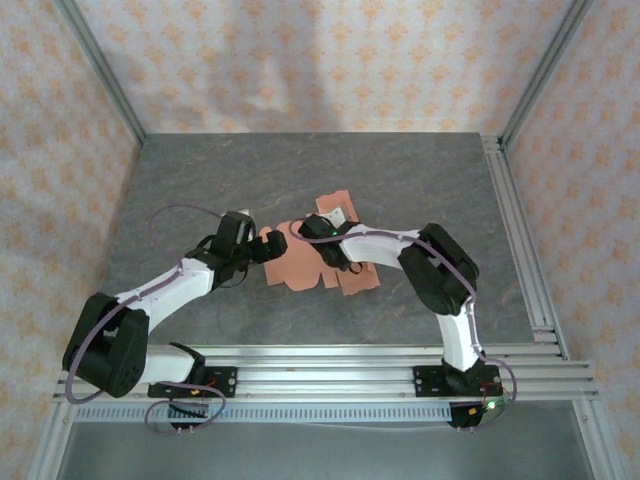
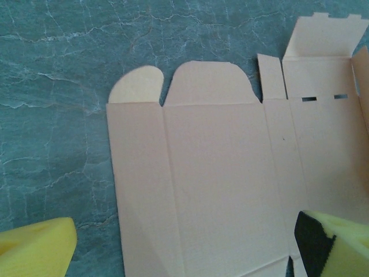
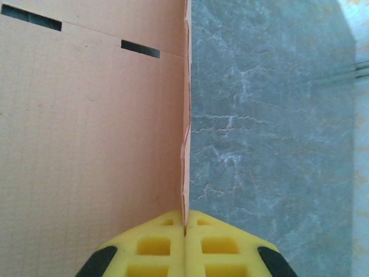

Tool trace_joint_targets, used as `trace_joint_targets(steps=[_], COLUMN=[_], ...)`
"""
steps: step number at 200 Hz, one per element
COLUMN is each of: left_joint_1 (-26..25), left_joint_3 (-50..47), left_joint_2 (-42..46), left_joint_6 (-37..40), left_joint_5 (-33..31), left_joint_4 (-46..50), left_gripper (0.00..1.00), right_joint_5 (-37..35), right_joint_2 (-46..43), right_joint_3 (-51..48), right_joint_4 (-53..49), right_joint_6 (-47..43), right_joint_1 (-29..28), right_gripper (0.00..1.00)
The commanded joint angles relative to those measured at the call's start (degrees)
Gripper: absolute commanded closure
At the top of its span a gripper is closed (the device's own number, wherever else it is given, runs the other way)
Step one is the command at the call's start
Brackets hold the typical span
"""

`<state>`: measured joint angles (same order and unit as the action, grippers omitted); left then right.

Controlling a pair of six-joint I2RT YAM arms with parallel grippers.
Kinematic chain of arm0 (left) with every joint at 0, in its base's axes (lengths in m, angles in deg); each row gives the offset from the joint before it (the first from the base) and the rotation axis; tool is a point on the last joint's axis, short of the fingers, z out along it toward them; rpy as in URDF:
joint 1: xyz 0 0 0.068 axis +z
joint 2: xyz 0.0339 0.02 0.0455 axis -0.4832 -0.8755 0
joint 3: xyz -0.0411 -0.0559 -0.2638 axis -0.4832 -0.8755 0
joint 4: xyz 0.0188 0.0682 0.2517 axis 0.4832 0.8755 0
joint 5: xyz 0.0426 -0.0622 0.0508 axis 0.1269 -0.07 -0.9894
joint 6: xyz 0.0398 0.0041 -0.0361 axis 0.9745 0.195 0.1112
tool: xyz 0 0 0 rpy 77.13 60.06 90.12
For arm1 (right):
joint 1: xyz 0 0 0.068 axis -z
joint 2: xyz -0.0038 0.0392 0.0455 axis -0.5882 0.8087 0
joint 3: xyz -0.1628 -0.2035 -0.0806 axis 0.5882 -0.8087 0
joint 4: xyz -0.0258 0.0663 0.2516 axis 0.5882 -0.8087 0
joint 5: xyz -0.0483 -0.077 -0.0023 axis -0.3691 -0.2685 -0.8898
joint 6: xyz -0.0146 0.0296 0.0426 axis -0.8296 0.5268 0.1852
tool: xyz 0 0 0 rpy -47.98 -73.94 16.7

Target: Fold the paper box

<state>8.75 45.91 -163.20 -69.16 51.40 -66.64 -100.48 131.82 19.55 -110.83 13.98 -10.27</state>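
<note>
Right wrist view: right gripper (image 3: 185, 229) clamped on paper box (image 3: 92, 127) upturned edge; left wrist view: left gripper (image 2: 184, 242) spread wide over flat panels on worktop (image 2: 57, 115).

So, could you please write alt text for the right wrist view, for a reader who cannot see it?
The right gripper, yellow-tipped, is shut on an edge of the salmon paper box, an unfolded sheet with two dark slots at upper left. Grey table lies to its right.

The paper box (image 1: 300, 262) lay flat on the bench (image 1: 300, 170) between my two pincers. My left pincer (image 2: 184, 248) straddled its left edge, one finger (image 2: 34, 248) over the bench; my right pincer (image 3: 185, 228) gripped an upright flap (image 3: 185, 115) at its far side.
</note>
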Motion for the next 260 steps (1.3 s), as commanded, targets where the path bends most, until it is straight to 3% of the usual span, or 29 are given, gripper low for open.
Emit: trace_joint_targets(steps=[1, 39, 78, 113, 137, 185, 221, 260], left_joint_1=[0.2, 0.1, -0.4, -0.9, -1.4, -2.8, -3.0, -3.0], left_joint_3=[-0.7, 0.7, 2.2, 3.3, 5.6, 12.5, 17.0, 21.7], left_joint_2=[1.0, -2.0, -4.4, -5.5, -7.5, -13.6, -18.5, -22.2], left_joint_6=[-0.4, -1.9, -2.5, -2.6, -2.7, -2.3, -0.9, 1.3], left_joint_5=[-1.5, -0.8, -0.4, -0.3, 0.4, 0.6, 2.0, 2.1], left_joint_4=[-0.3, -2.2, -2.8, -2.5, -2.4, -2.0, -0.9, 1.0], left_gripper=[0.02, 0.02, 0.02, 0.02, 0.02, 0.02, 0.02, 0.02], right_joint_5=[2.8, -3.6, 1.9, 13.4, 22.0, 42.2, 45.0, 45.4], right_joint_2=[-4.4, 0.4, -3.7, -10.2, -14.5, -19.1, -16.7, -12.1], right_joint_3=[-2.5, 0.5, -2.2, -5.5, -7.5, -12.7, -12.8, -11.5], right_joint_4=[2.7, -0.9, 2.6, 5.6, 7.4, 14.1, 14.9, 14.5], right_joint_6=[-0.9, -3.5, -2.8, -2.5, -1.9, 1.3, 1.3, 0.7], right_joint_1=[1.5, -1.0, 1.1, 3.4, 6.0, 15.7, 18.3, 18.3], right_gripper=[0.91, 0.87, 0.86, 0.36, 0.25, 0.24, 0.26, 0.36])
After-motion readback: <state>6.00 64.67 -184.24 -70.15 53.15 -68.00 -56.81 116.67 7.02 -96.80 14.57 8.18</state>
